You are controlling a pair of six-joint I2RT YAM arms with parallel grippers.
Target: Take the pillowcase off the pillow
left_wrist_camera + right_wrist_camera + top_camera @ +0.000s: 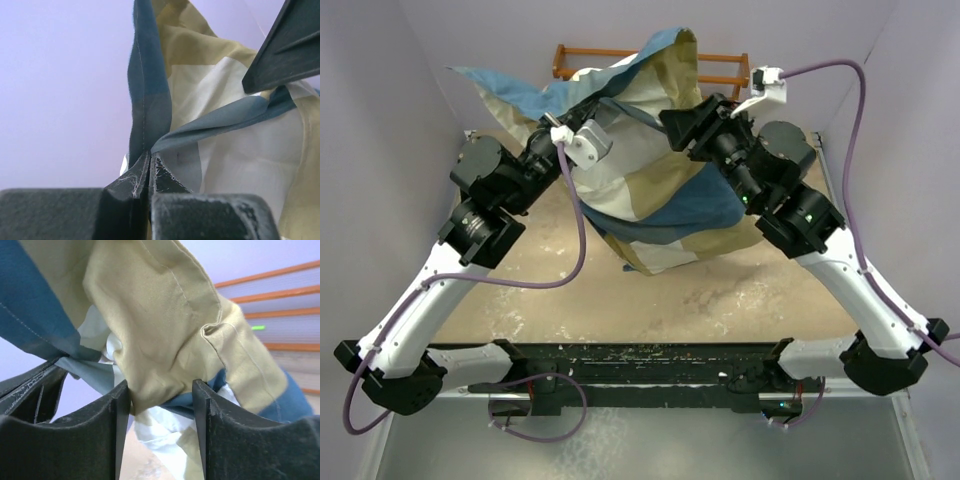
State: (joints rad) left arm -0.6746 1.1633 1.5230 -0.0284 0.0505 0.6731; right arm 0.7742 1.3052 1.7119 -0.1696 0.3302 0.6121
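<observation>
Two pincers are seen at the pillowcase (650, 190), one on each side of its upper part. The pillowcase, a bulging bundle in blocks of blue, tan and white, is raised over the middle of the table (750, 300). A blue-and-tan flap is spread out from its upper left and a peak is lifted at its top; what fills it is covered by the cloth. The left pincer (552, 122) is pressed into the left side of the pillowcase, and in the left wrist view its fingers (167, 182) are seen clamped tight on a blue seamed fold. The right pincer (678, 125) is set against the right side of the pillowcase. Its jaws are parted and a tan fold is bunched between them — touching the inner face of one finger (122, 405), with no squeeze to be made out. A wooden rack (720, 62) is seen behind the pillowcase.
</observation>
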